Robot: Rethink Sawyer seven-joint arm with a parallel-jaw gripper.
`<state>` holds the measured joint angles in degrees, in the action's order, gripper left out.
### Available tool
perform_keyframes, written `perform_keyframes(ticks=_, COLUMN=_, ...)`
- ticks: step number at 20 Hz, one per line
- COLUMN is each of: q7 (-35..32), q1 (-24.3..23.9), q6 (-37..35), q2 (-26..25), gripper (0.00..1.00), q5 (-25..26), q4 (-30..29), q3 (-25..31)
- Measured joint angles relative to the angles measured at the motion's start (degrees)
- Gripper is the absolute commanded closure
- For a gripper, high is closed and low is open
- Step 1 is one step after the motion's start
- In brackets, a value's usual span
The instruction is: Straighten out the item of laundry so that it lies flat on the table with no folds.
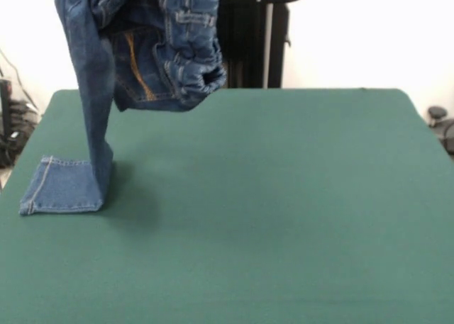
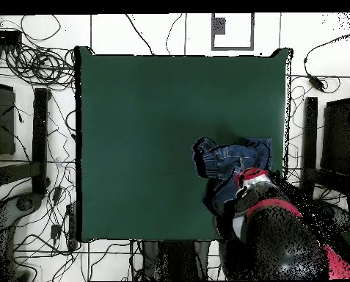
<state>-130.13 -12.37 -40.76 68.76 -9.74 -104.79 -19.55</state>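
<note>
The blue denim jeans [image 1: 142, 47] hang bunched in the air at the upper left of the front view, their top out of the picture. One leg drops straight down and its hemmed end [image 1: 60, 186] lies flat on the green table [image 1: 284, 196] near the left edge. In the overhead view the jeans [image 2: 229, 158] show as a crumpled heap near the table's [image 2: 148, 132] right side. My gripper [image 2: 251, 178] sits right over them at the end of the red and black arm [image 2: 280, 228] and holds them up. The gripper does not show in the front view.
The black pedestal [image 1: 252, 40] stands behind the table's far edge. Cables [image 2: 31, 44] and black stands [image 2: 39, 139] lie on the floor around the table. The hanging leg is close to the table's side edge.
</note>
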Motion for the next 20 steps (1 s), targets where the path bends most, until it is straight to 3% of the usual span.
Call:
perform_keyframes(ticks=10, q7=0.0, q1=0.8, q6=1.7, q2=-0.9, gripper=1.0, q5=-0.6, q4=-2.0, q3=0.0)
perform_keyframes(ticks=20, q7=0.0, q1=5.8, q6=1.7, q2=-0.9, gripper=1.0, q5=-0.6, q4=-2.0, q3=0.0)
